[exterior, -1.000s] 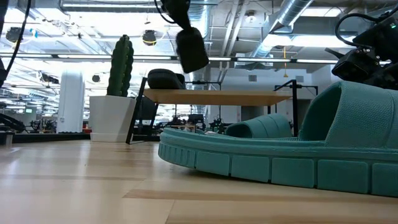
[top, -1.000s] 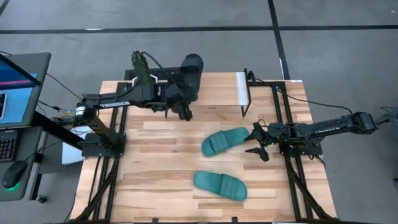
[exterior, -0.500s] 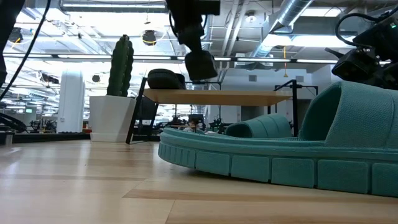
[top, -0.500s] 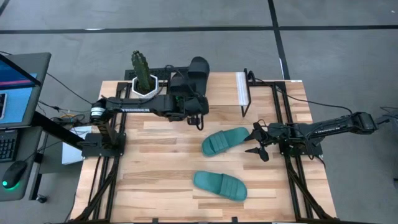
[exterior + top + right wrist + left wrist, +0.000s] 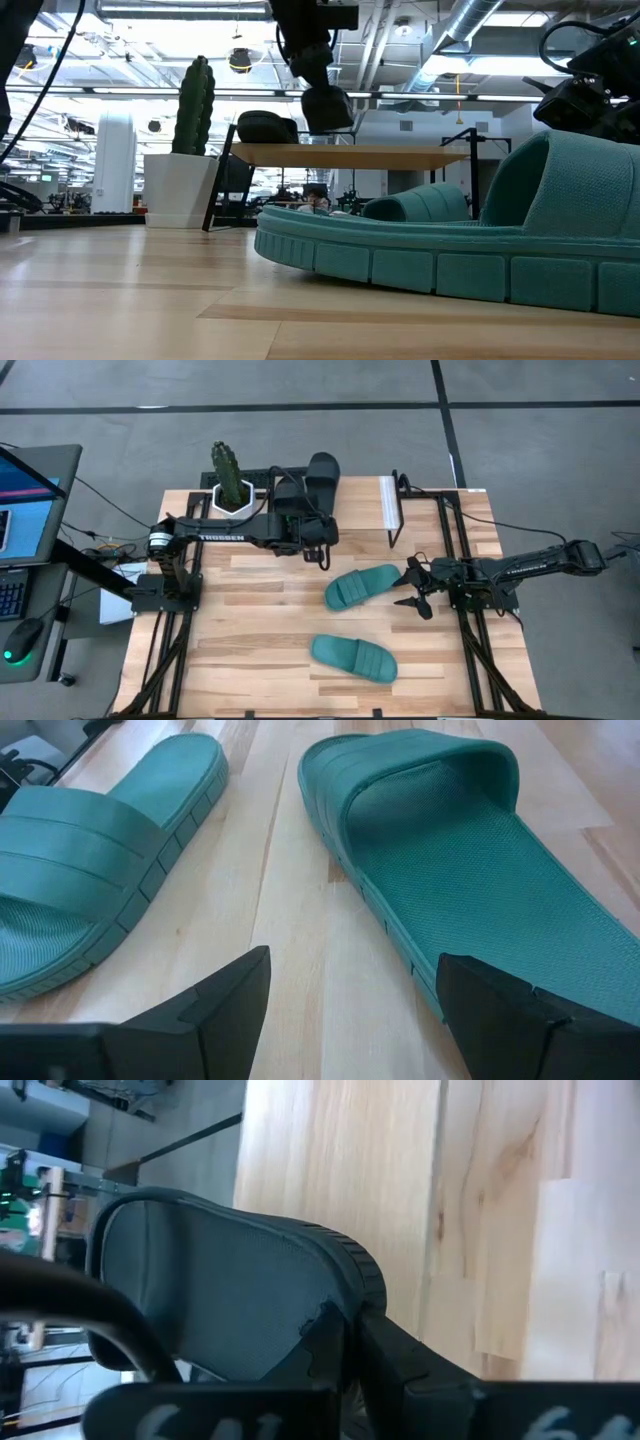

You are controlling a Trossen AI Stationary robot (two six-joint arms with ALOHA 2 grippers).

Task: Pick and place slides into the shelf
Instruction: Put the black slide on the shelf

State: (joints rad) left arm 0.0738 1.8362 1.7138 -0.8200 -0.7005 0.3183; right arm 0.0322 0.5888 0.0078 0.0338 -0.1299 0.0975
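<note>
left gripper [image 5: 318,550] apparently gripping black slide [image 5: 322,468] | two teal slides [image 5: 362,585] beside right gripper [image 5: 418,589]

Bright even overhead light, soft shadows; low view foreground slightly blurred, maybe.

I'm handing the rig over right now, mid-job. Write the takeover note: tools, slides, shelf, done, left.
Left tool: shut on a black slide, held in the air above the shelf at the table's far edge.
Right tool: open, low over the table, at the heel end of the nearer-to-shelf teal slide.
Second teal slide: lying on the table toward the front.
Done: one black slide appears to sit on the shelf top.
Left: place the held slide, then both teal ones.
</note>
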